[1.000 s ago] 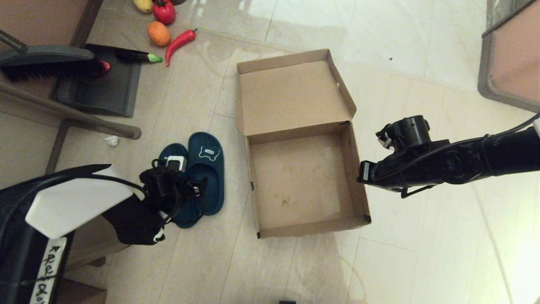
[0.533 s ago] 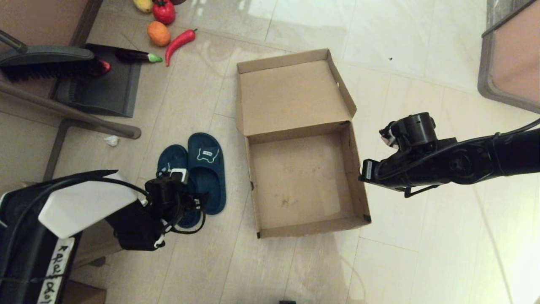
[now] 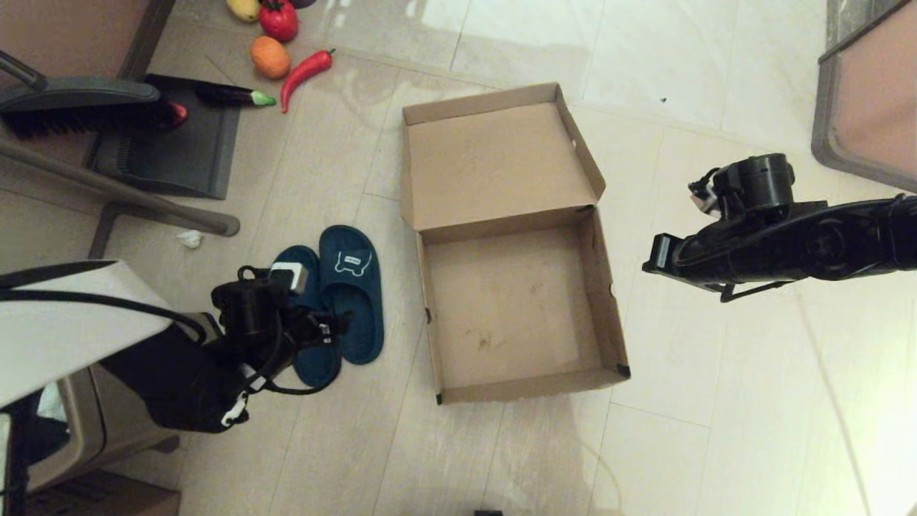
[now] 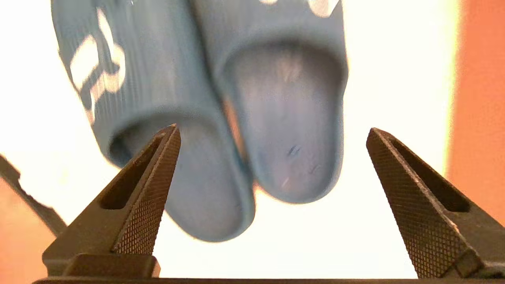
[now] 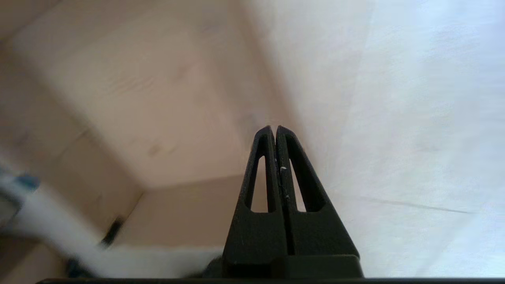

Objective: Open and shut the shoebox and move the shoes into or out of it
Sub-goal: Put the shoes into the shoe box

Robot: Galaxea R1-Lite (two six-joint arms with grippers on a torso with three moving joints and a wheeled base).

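Shoebox (image 3: 512, 287) open, empty. Shoes (image 3: 337, 304) beside shoebox; left gripper (image 4: 272, 136) above shoes, jaws spread. Right gripper (image 5: 275, 130) beside shoebox, jaws pressed together.

No legible text or numbers. Only marking: small white animal-outline print on the straps of the dark navy-blue rubber slide slippers (image 3: 349, 301); no lettering resolvable.

Floor (image 3: 716, 444) — shoebox (image 3: 516, 308), shoes (image 3: 344, 301)
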